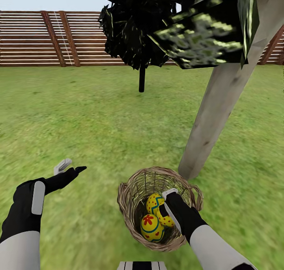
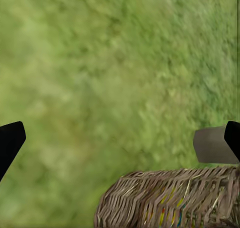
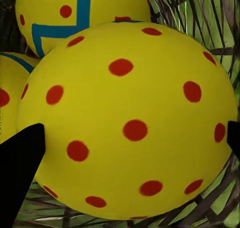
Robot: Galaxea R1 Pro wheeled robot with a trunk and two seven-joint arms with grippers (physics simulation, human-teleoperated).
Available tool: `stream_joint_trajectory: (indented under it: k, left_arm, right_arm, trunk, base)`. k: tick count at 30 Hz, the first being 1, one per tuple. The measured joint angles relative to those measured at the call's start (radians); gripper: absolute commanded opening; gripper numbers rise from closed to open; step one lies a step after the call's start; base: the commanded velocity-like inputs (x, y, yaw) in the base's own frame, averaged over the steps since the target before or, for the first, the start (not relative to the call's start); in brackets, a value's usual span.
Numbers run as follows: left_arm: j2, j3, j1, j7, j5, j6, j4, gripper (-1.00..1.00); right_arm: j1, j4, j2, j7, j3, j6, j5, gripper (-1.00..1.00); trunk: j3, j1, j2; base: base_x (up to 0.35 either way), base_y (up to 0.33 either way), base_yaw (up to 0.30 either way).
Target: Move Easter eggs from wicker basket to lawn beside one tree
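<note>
The wicker basket (image 1: pixel 130 199) stands on the lawn (image 1: pixel 79 120) at the foot of the pale thick-trunked tree (image 1: pixel 221 104). Three yellow Easter eggs lie in it: a flower egg (image 1: pixel 151 227), a zigzag egg (image 1: pixel 154 202) and a red-dotted egg (image 1: pixel 169 221). My right gripper (image 1: pixel 165 205) is down inside the basket, open, its fingers (image 3: pixel 20 173) straddling the dotted egg (image 3: pixel 130 123), with the zigzag egg (image 3: pixel 80 13) behind it. My left gripper (image 1: pixel 71 167) hovers open over grass to the basket's left, the basket (image 2: pixel 170 198) showing close by its fingers (image 2: pixel 10 143).
A thin black-trunked dark tree (image 1: pixel 141 78) stands farther back in the middle. The brown slat fence (image 1: pixel 35 39) closes the garden at the rear. Dark blocky leaves (image 1: pixel 201 29) hang overhead at the upper right. Open grass spreads left and ahead.
</note>
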Motion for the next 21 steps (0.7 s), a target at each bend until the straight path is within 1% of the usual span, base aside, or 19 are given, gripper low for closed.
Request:
stream_joint_trajectory:
  k: [7, 11, 15, 16, 17, 19, 20, 21]
  left_arm:
    - [0.000, -0.003, 0.000, 0.000, 0.000, 0.001, 0.002, 1.00]
    - [0.000, -0.004, 0.000, 0.000, 0.000, 0.002, 0.003, 1.00]
    - [0.001, -0.005, 0.000, 0.001, -0.001, 0.004, 0.005, 1.00]
    - [0.002, -0.006, 0.000, 0.002, -0.002, 0.006, 0.007, 1.00]
    - [0.002, -0.006, 0.000, 0.003, -0.003, 0.006, 0.007, 1.00]
    - [0.004, -0.006, 0.000, 0.007, -0.004, 0.008, 0.008, 1.00]
    - [0.004, -0.006, 0.000, 0.008, -0.005, 0.008, 0.008, 1.00]
    - [0.004, -0.006, 0.000, 0.008, -0.005, 0.009, 0.008, 1.00]
  right_arm:
    - [0.000, -0.015, 0.001, 0.002, 0.003, 0.000, 0.001, -1.00]
    - [0.000, -0.021, 0.000, 0.040, 0.003, 0.006, 0.001, -1.00]
    - [0.002, -0.112, -0.004, 0.055, 0.003, 0.016, -0.001, -1.00]
    - [0.004, -0.133, -0.006, 0.068, 0.003, 0.018, -0.002, -1.00]
    - [0.006, -0.149, -0.007, 0.096, 0.003, 0.019, -0.004, -1.00]
    - [0.010, -0.209, -0.019, 0.221, 0.004, 0.035, -0.006, -1.00]
    - [0.011, -0.227, -0.023, 0.259, 0.004, 0.053, -0.005, -1.00]
    - [0.012, -0.234, -0.025, 0.272, 0.004, 0.060, -0.004, -1.00]
  trunk:
    - [0.027, -0.003, 0.002]
    - [0.043, -0.005, 0.003]
    - [0.058, -0.007, 0.004]
    - [0.062, -0.007, 0.004]
    - [0.066, -0.008, 0.004]
    - [0.074, -0.009, 0.004]
    - [0.077, -0.009, 0.005]
    - [0.081, -0.009, 0.005]
  base:
    - [0.000, 0.000, 0.000]
    - [0.000, 0.000, 0.000]
    - [0.000, 0.000, 0.000]
    - [0.000, 0.000, 0.000]
    - [0.000, 0.000, 0.000]
    - [-0.035, 0.000, 0.000]
    - [-0.197, 0.000, 0.000]
    - [-0.281, 0.000, 0.000]
